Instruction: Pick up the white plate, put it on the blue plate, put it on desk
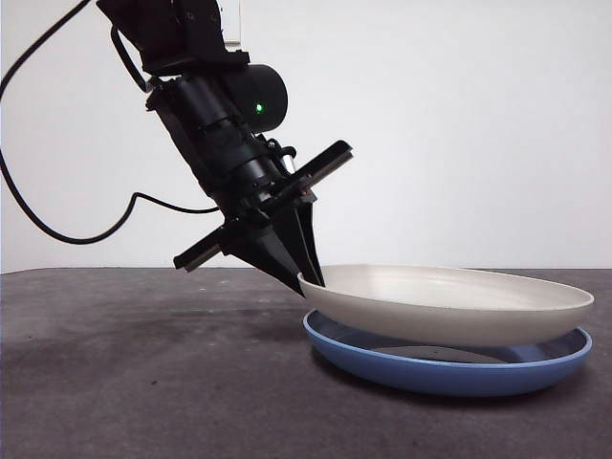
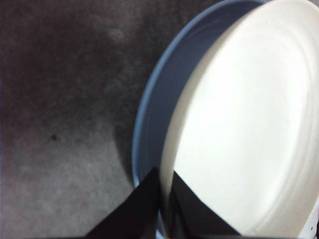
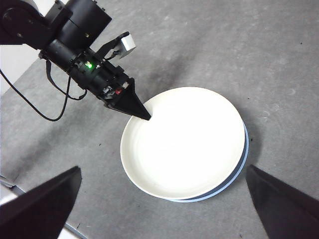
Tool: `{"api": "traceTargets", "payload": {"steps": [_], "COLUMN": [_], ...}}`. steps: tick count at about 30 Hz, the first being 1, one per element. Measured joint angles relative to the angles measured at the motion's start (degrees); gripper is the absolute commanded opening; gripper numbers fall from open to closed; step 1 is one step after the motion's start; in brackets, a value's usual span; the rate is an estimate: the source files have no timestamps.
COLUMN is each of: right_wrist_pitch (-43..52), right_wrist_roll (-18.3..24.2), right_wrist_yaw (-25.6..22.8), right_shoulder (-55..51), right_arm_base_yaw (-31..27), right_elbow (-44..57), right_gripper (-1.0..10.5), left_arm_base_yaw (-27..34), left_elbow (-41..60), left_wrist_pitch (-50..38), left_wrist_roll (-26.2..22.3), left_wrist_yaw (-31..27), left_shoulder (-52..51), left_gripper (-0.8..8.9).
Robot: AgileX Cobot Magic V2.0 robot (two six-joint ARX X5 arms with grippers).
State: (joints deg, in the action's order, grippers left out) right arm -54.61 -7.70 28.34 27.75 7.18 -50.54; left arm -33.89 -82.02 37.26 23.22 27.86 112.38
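White plate (image 1: pixel 449 301) is held just above the blue plate (image 1: pixel 449 368), tilted: the edge by the left pincer (image 1: pixel 308 277) is raised, the opposite edge is also up, above the blue rim. Left pincer comes down at a slant from above, jaws clamped together on the white plate's rim, one jaw inside, one outside, seen close in the left wrist view (image 2: pixel 167 199). Blue plate lies flat on the dark speckled bench (image 1: pixel 124 382), showing as a crescent beside the white one from overhead (image 3: pixel 239 169). Right pincer (image 3: pixel 164 199) hangs high above both plates, jaws wide apart, holding nothing. A black cable (image 1: pixel 57 229) trails behind the left arm.
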Motion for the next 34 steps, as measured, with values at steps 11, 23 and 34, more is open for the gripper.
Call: {"api": "traceTargets", "payload": {"steps": [11, 23, 34], "right_wrist_pitch": [0.0, 0.0, -0.04], "right_wrist_roll": [0.0, -0.02, -2.27], "right_wrist_yaw": [0.07, 0.09, 0.04], "right_shoulder": [0.0, 0.0, 0.02], "right_arm_base_yaw": [0.15, 0.35, 0.35], "right_elbow": [0.0, 0.0, 0.0], "right_gripper": [6.0, 6.0, 6.0], "left_arm_base_yaw": [-0.04, -0.15, 2.32], "left_elbow": [-0.02, -4.22, -11.13], "left_wrist_pitch": [-2.25, 1.16, 21.09], "left_wrist_roll": [-0.44, -1.55, -12.46], "left_wrist_yaw": [1.44, 3.8, 3.52], "left_shoulder": [0.17, 0.17, -1.11], "left_gripper": [2.49, 6.04, 5.99]}}
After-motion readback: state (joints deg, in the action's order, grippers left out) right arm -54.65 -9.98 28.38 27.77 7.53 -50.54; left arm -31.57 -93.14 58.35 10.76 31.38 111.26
